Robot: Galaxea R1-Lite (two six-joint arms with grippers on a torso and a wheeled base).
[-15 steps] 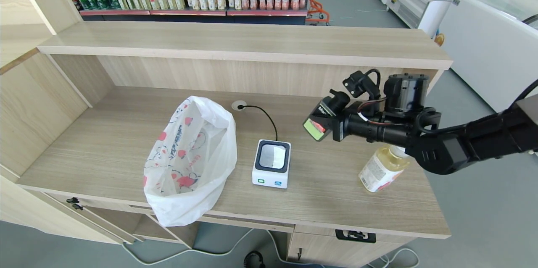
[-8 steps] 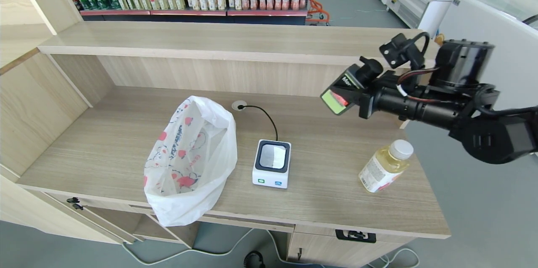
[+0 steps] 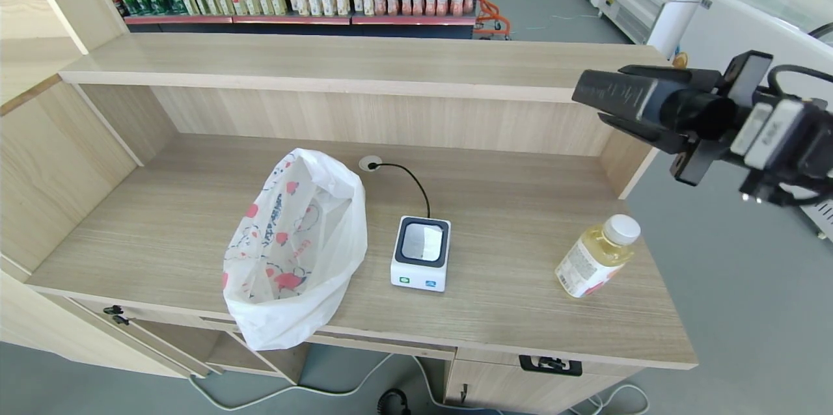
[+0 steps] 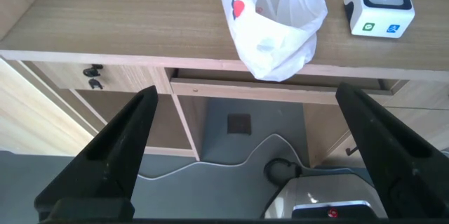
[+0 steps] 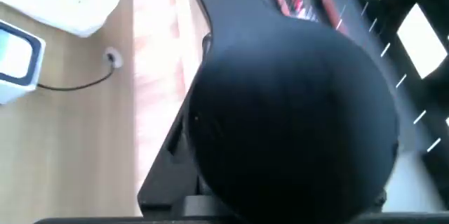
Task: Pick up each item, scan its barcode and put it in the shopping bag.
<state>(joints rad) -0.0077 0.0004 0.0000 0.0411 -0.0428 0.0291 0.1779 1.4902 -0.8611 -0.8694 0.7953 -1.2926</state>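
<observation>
Head view: bottle (image 3: 595,257) sits near the counter's (image 3: 507,311) right edge, right gripper (image 3: 589,106) high above, holding a dark box. Left wrist view: left gripper (image 4: 247,97) fingers (image 4: 105,168) spread wide below shopping bag (image 4: 277,20) and scanner (image 4: 379,3)

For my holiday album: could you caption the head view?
Checkout counter holding a shopping bag, scanner and bottle, with the right gripper high near its right end.

A dark rounded shape (image 5: 295,112) looms over counter (image 5: 70,161), scanner (image 5: 12,59), cable (image 5: 70,86)
</observation>
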